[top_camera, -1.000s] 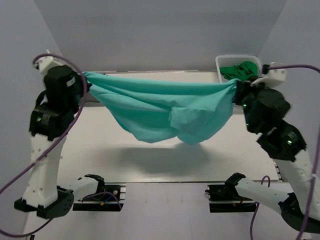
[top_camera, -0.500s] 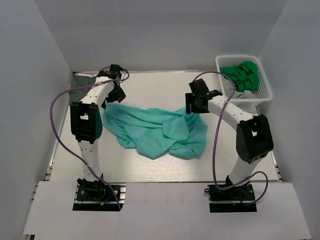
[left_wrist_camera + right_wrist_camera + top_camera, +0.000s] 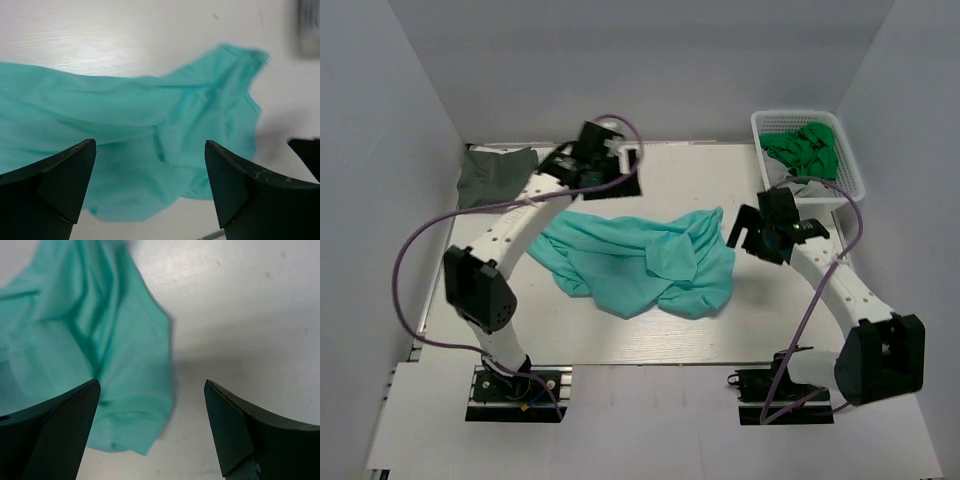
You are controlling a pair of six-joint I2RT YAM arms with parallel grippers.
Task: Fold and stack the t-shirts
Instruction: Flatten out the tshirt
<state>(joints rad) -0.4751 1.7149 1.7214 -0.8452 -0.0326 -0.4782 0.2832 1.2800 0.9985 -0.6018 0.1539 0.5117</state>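
A teal t-shirt [image 3: 640, 262] lies crumpled in a loose heap on the middle of the white table. A dark grey-olive t-shirt [image 3: 496, 172] lies folded at the back left corner. My left gripper [image 3: 610, 180] hovers just behind the teal heap, open and empty. In its wrist view the teal cloth [image 3: 150, 115] spreads below the gripper [image 3: 150, 144], apart from the fingers. My right gripper [image 3: 757, 232] hangs open beside the heap's right edge. Its wrist view shows a hemmed corner of the teal cloth [image 3: 100, 340] under the left finger side of the gripper [image 3: 151, 383], untouched.
A white mesh basket [image 3: 798, 115] at the back right holds bright green clothes [image 3: 805, 148]. Grey walls close in the table on the left, back and right. Purple cables loop from both arms.
One second ago both grippers held the teal t-shirt stretched high between them. They have let go, the shirt has dropped into a heap, and both arms have come down over the table.
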